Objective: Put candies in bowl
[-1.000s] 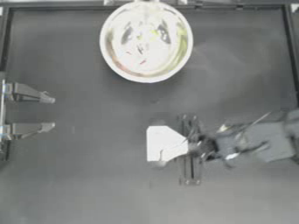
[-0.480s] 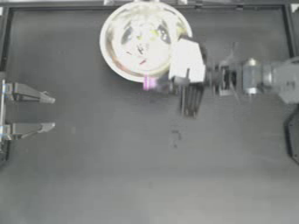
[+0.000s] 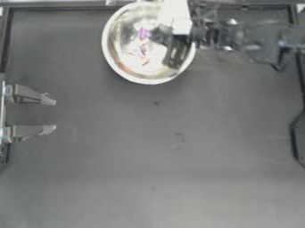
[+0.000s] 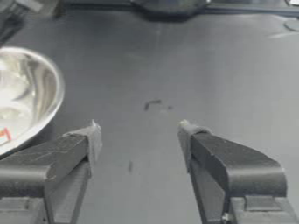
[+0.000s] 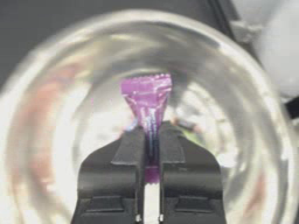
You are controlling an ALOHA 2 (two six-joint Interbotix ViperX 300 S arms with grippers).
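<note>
The shiny metal bowl (image 3: 122,67) stands at the table's far edge, left of the middle. My right gripper (image 3: 154,35) reaches over it from the right and is shut on the magenta candy (image 3: 144,33). In the right wrist view the gripper (image 5: 151,131) pinches the lower twist of the magenta candy (image 5: 146,94), which hangs above the inside of the bowl (image 5: 35,78). Other candies, red-and-white among them (image 3: 143,54), lie in the bowl. At the left edge my left gripper (image 3: 53,113) is parked and open, empty in its own view (image 4: 139,131), with the bowl (image 4: 50,94) beside it.
A small scuff mark (image 3: 177,136) shows on the dark table near the middle. A raised frame (image 3: 59,6) runs along the far edge. A dark part of the right arm's base (image 3: 299,138) sits at the right edge.
My right gripper has carried the magenta candy from the middle of the table up to the bowl and now holds it over the inside. The left arm has not moved.
</note>
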